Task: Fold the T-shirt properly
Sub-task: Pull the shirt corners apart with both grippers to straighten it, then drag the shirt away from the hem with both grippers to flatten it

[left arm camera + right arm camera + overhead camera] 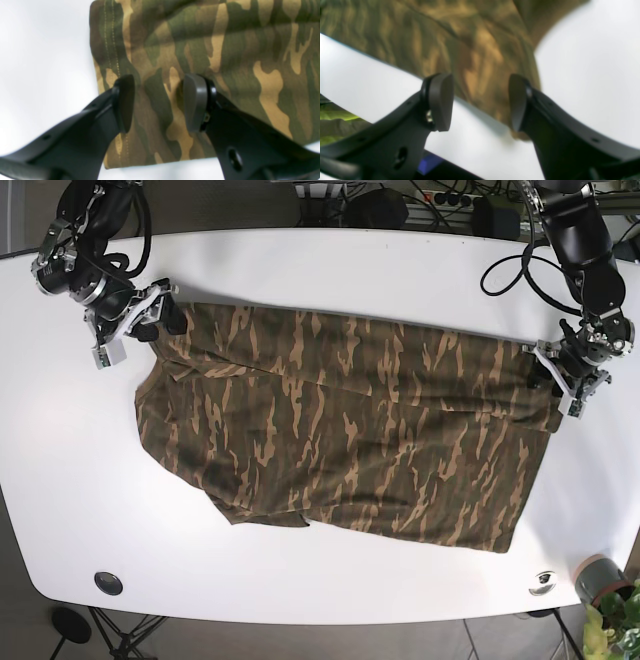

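The shirt (pixel 340 430) lies long axis left-right on the worktop (pixel 300 265); left end effector (pixel 158 102) and right end effector (pixel 480 102), both apart, hover over opposite far corners.

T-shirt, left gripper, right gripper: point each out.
T-shirt (pixel 350 440), base view, middle of the cloth.
left gripper (pixel 158 102), left wrist view, gap between the fingertips.
right gripper (pixel 480 101), right wrist view, gap between the fingertips.

Base camera looks straight down on the whole white table (pixel 320 270). Each wrist camera peers close past its own fingers at an opposite edge of the camouflage T-shirt (pixel 350 440), which all views share
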